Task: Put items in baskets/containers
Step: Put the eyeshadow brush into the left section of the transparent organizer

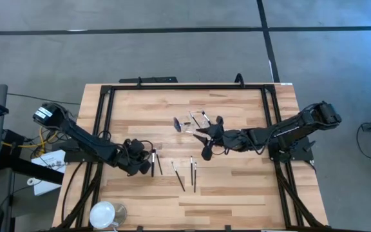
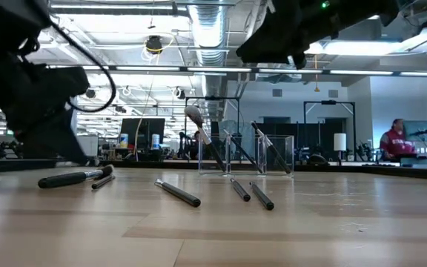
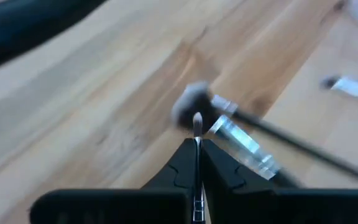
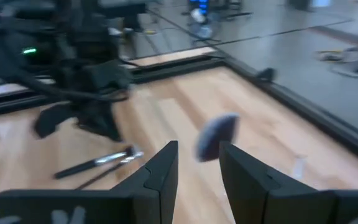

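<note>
High view: left pincer (image 1: pixel 148 162) sits low-left of centre on the wooden counter (image 1: pixel 237 187), right at a pair of makeup brushes (image 1: pixel 156 161). Three more loose brushes (image 1: pixel 187 174) lie just right of it. Clear tray (image 1: pixel 192 122) sits above centre with brushes leaning in it. Right pincer (image 1: pixel 206 143) is just below the tray. White round dish (image 1: pixel 103 214) at bottom left.

Low view: loose brushes in a row on the counter, tray behind them at mid-frame; a person in red at far right.

Left wrist view: fingers (image 3: pixel 185 168) pressed together, a thin brush tip (image 3: pixel 197 123) pinched between them.

Right wrist view: fingers (image 4: pixel 160 171) apart, empty, a brush with a fluffy head (image 4: pixel 215 135) beyond them.
</note>
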Action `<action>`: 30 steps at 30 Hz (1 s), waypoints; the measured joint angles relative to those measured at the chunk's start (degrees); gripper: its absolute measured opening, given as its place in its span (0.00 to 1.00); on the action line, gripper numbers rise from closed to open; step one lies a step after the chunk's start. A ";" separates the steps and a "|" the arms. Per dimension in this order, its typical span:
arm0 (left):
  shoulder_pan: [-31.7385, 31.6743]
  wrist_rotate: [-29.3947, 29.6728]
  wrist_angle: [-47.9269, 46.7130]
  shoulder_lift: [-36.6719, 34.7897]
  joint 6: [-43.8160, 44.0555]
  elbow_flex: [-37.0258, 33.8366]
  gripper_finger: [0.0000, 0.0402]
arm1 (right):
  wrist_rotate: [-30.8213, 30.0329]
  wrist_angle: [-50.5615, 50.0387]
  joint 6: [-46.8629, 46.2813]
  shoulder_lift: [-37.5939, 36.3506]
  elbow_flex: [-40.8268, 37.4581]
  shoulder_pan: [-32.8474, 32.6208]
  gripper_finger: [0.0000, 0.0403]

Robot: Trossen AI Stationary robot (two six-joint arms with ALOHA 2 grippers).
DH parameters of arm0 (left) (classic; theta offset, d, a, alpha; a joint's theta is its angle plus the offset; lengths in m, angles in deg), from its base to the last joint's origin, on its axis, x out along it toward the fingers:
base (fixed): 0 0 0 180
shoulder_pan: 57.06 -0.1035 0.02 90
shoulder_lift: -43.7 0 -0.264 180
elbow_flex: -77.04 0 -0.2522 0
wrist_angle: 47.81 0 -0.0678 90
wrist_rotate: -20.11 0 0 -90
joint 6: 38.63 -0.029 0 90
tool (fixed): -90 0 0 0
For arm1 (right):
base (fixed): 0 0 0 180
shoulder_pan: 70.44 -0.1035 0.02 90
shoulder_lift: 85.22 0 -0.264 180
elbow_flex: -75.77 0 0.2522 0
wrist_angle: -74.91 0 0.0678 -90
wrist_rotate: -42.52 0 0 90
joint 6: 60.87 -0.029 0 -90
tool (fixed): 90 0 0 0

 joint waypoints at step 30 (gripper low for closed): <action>3.06 12.98 16.40 -15.83 -24.72 0.22 0.03 | 32.69 17.24 -5.88 39.41 23.91 6.20 0.47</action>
